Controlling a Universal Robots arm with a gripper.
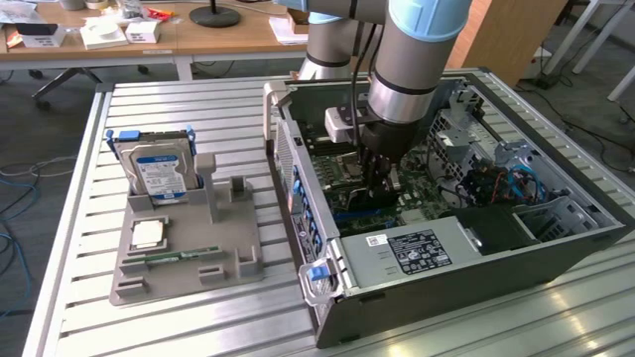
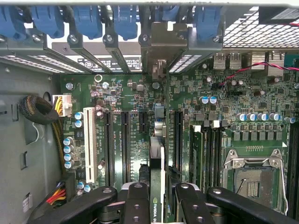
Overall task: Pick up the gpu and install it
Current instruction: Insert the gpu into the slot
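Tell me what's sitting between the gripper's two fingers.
The gpu, edge-on, held between the fingers above the motherboard, seen in the wrist view.

White lettering on the thin dark green-edged gpu card (image 2: 156,205) seems to read "NVIDIA QU". Print on the white-and-black label (image 1: 415,251) of the grey power supply box (image 1: 358,268) is too small to read.

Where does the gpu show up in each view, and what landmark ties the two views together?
Exterior view: gpu held under the gripper, low inside the open case.
Wrist view: gpu edge-on between the black fingers, above the slots.
Shared landmark: the green motherboard beneath it.
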